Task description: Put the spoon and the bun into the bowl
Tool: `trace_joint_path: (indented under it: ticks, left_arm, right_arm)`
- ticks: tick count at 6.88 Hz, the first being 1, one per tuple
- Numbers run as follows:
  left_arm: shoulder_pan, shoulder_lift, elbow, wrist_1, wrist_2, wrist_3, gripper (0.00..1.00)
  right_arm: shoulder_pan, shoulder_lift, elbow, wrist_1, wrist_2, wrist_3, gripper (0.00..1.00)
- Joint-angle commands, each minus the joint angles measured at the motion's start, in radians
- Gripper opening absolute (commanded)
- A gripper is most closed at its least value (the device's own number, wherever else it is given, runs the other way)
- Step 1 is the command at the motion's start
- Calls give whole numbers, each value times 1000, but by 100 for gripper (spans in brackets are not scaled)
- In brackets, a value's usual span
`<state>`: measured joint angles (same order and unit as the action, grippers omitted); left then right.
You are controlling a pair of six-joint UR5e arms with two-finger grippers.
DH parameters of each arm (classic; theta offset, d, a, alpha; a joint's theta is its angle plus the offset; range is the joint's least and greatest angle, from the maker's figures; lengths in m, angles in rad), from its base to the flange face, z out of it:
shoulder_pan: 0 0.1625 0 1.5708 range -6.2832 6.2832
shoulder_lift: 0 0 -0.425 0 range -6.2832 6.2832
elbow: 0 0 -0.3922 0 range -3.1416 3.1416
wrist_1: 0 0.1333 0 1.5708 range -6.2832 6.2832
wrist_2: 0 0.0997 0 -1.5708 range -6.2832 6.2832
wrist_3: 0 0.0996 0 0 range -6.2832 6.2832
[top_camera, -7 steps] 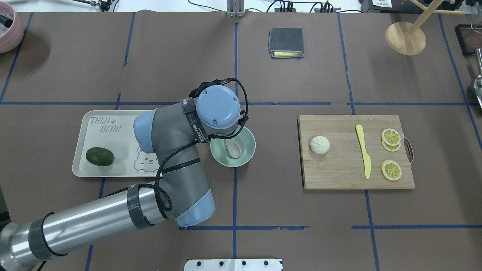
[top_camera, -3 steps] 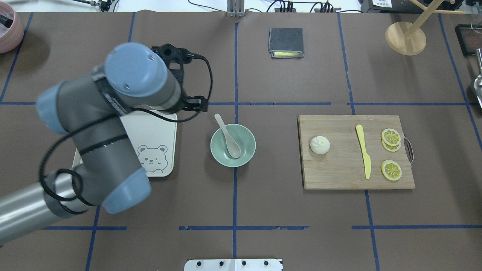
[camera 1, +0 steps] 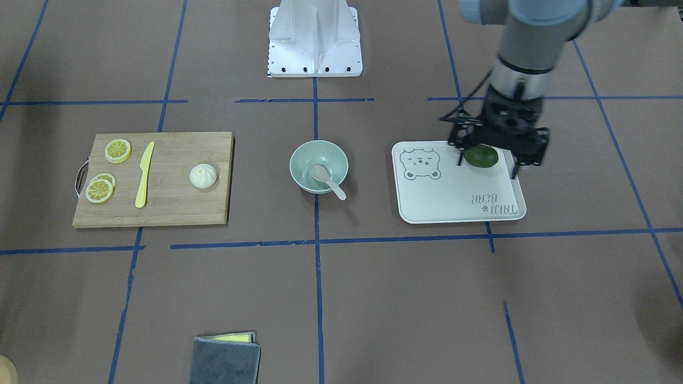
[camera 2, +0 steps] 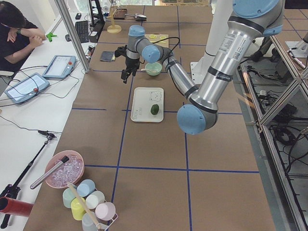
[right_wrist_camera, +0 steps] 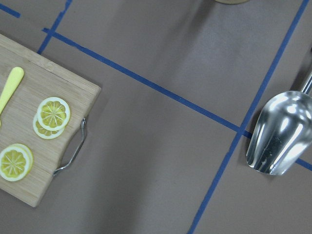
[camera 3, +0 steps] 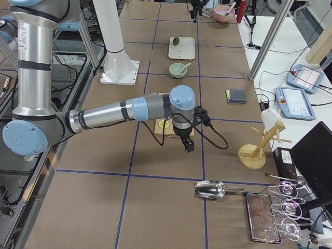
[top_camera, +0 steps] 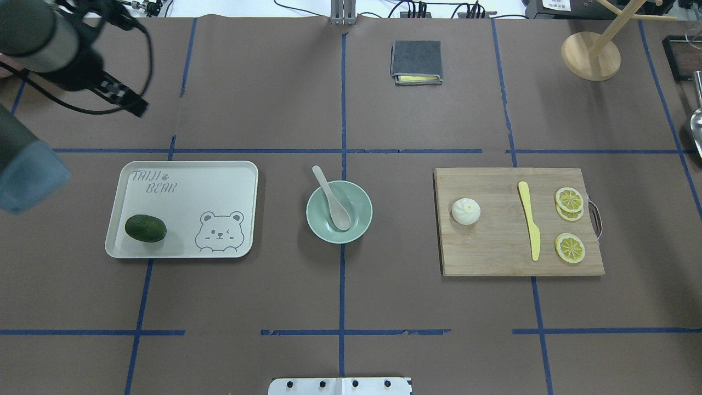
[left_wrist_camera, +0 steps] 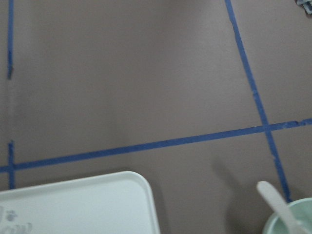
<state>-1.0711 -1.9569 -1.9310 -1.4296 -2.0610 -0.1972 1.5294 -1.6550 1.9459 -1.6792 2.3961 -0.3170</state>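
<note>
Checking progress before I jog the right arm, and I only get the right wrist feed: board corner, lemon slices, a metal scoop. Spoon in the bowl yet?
Observer: Yes. The spoon lies with its scoop inside the bowl, its handle leaning out over the rim.
Operator: Bun?
Observer: Not in. The bun sits on the cutting board, at the end nearest the bowl, apart from the yellow knife.
Operator: Left arm near the bowl?
Observer: No. The left gripper is raised high by the tray, well clear of the bowl, jaws open and holding nothing.
</note>
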Motion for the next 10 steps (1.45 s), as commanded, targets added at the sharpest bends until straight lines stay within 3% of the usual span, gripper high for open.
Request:
trace_joint_path:
  ticks: [1, 2, 4, 5, 7, 8, 10]
  left_arm:
    - [-276, 163, 131, -8, -178, 189, 100]
    - [-371, 191, 188, -5, -180, 208, 100]
    - [-518, 351, 268, -28, -336, 437, 100]
    - [-552, 410, 265, -26, -387, 438, 100]
    - [-552, 424, 267, -17, -375, 432, 100]
    - [-550, 424, 261, -17, -377, 432, 100]
    - [-550, 423, 256, -20, -377, 432, 100]
  right_arm:
    - [-87, 29, 100, -2, 22, 202, 100]
    - [-135, 27, 152, -2, 17, 314, 100]
    - [-239, 56, 200, -2, -27, 492, 100]
    - [-314, 99, 205, -1, -64, 619, 100]
    - [-487, 150, 203, 4, -173, 789, 100]
    - [-611, 184, 188, 56, -281, 937, 100]
    - [-829, 228, 83, 295, -467, 1215, 100]
